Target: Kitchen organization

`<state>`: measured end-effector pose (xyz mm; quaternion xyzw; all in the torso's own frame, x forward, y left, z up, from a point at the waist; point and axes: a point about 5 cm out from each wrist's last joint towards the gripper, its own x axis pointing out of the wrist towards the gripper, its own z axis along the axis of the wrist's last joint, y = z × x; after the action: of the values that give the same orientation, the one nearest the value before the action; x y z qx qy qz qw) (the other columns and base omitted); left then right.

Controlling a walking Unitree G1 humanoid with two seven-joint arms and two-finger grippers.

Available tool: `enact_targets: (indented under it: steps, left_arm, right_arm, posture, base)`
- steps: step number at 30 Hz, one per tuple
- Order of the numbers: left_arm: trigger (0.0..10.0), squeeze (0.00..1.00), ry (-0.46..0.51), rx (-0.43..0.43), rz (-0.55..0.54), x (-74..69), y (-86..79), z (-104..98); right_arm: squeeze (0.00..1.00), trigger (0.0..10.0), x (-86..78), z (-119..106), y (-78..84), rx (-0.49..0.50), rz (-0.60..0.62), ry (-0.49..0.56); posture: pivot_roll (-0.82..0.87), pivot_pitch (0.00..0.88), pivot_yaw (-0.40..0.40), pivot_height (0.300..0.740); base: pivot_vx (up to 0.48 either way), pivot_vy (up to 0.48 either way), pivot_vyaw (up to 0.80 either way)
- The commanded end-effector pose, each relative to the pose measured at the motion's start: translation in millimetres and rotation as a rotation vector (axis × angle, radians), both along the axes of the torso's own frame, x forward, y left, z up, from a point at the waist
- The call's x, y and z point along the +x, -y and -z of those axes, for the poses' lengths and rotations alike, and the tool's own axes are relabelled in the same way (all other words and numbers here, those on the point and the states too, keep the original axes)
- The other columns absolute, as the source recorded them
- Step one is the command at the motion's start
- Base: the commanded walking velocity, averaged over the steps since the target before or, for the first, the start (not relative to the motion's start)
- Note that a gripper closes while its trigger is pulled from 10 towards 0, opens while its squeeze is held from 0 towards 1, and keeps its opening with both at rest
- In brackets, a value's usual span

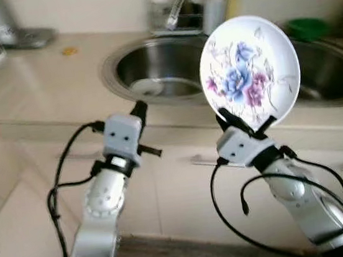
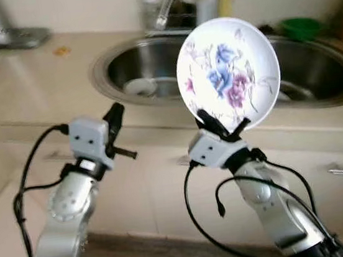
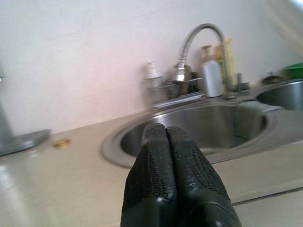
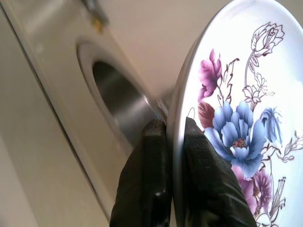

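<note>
Arms: two silver, smooth metal segments, dark joints toward the base.
Wrist housings: pale grey boxes; the left one has two small dark dots.
Cables: black, looping loose beside each forearm.
left gripper (image 1: 139, 110): black fingers of fine mesh texture.
right gripper (image 1: 241, 123): same black, long fingers.

Behind the plate (image 1: 249, 69) clamped upright in the right gripper (image 1: 241, 122), much of the right-hand sink basin (image 1: 331, 77) is covered, and that basin runs off the picture's edge. Beyond both grippers, the bottles (image 1: 213, 10) by the faucet (image 1: 181, 2) are too blurred to read, and the faucet's top is cut off. Far off the left gripper (image 1: 138, 110), a small yellow object (image 1: 69, 51) on the counter (image 1: 40, 82) is too small to identify. Both forearms are cropped at the bottom edge.
</note>
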<state>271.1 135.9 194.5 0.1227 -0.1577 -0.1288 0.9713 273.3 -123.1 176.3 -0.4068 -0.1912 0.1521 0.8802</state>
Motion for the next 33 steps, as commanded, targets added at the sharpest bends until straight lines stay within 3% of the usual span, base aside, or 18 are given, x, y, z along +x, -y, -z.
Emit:
enact_targets:
  steps: [1,27,33]
  left_arm:
    - [10.0,0.00,0.000,-0.013,0.040,-0.8,10.1,-0.8]
    - [10.0,0.00,0.015,-0.028,0.053,-1.5,11.9,-2.4]
    - [10.0,0.00,0.010,-0.027,0.054,-1.7,12.9,-1.3]
  right_arm:
    - [0.00,10.0,2.6,-3.9,12.5,0.008,0.054,0.019]
    - [0.00,10.0,6.4,-7.3,19.7,0.046,0.097,0.042]
    - [0.00,10.0,6.7,-6.8,20.4,0.048,0.099,0.040]
  posture:
    - [0.10,0.000,-0.034,0.740]
    - [0.10,0.000,-0.037,0.740]
    - [0.10,0.000,-0.041,0.740]
  base:
    - [0.000,0.000,0.00]
    - [0.395,0.000,0.00]
    - [0.000,0.000,0.00]
